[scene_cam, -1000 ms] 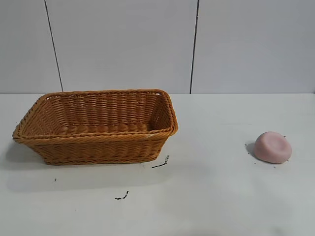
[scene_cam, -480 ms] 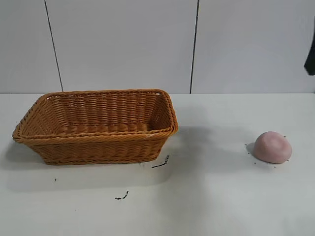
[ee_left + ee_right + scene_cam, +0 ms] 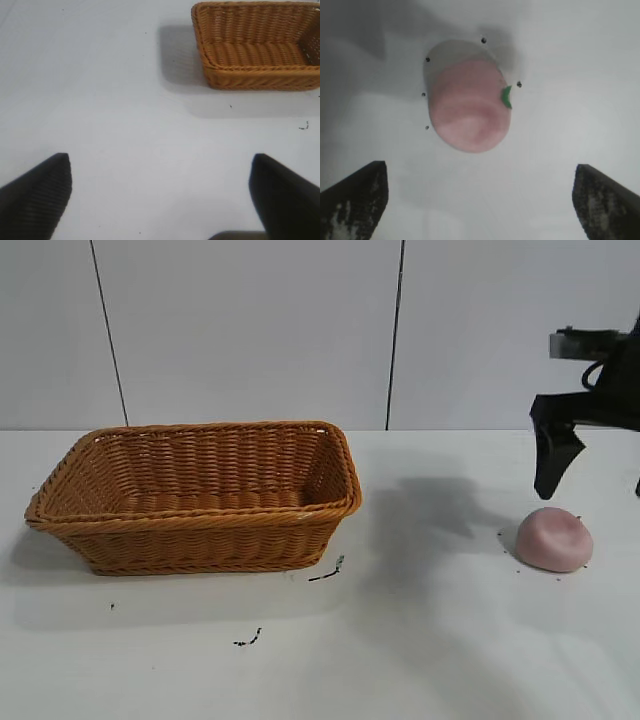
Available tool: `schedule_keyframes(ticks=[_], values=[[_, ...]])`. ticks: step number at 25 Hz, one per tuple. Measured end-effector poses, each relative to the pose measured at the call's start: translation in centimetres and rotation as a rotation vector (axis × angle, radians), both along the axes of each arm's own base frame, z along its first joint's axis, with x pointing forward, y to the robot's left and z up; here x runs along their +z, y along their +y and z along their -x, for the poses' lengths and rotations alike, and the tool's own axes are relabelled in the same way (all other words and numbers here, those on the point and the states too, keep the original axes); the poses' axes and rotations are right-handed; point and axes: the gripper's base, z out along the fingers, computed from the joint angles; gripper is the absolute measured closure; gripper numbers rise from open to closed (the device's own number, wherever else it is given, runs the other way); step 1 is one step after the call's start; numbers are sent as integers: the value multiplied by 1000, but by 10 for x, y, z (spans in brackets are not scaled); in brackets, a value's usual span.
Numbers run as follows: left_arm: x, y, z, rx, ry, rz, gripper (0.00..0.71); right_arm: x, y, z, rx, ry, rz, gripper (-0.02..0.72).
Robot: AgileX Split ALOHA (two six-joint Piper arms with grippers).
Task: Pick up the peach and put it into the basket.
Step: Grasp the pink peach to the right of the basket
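Observation:
The peach [image 3: 554, 539], a small pale pink lump with a shallow dimple, lies on the white table at the right. In the right wrist view it [image 3: 470, 107] shows a small green mark on one side. My right gripper [image 3: 595, 480] hangs open just above and behind the peach, not touching it; its fingers [image 3: 479, 172] stand wide apart with the peach ahead of them. The orange-brown wicker basket [image 3: 200, 545] stands at the left, empty. My left gripper [image 3: 160, 160] is open and empty over bare table, far from the basket [image 3: 260, 77]; it is out of the exterior view.
Small black marks lie on the table in front of the basket [image 3: 327, 573] and nearer the front edge [image 3: 248, 640]. Tiny black dots ring the peach. A white panelled wall stands behind the table.
My right arm has come in from the upper right and lowered over the peach; its shadow now falls on the table beside the basket. The peach and basket have not moved.

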Motion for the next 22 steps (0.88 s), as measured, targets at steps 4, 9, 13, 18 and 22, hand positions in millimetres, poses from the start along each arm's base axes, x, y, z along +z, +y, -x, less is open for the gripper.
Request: schedule_keyframes(ticks=[4, 9, 13, 18, 22], values=[[0, 0, 0, 0, 0, 0, 17, 1, 6, -4, 13, -46, 2, 8], [0, 0, 0, 0, 0, 0, 17, 2, 6, -9, 11, -104, 4, 8], [0, 0, 0, 0, 0, 0, 17, -6, 6, -10, 10, -91, 4, 8], [0, 0, 0, 0, 0, 0, 17, -22, 6, -11, 10, -58, 5, 8], [0, 0, 0, 0, 0, 0, 17, -28, 6, -12, 10, -46, 5, 8]])
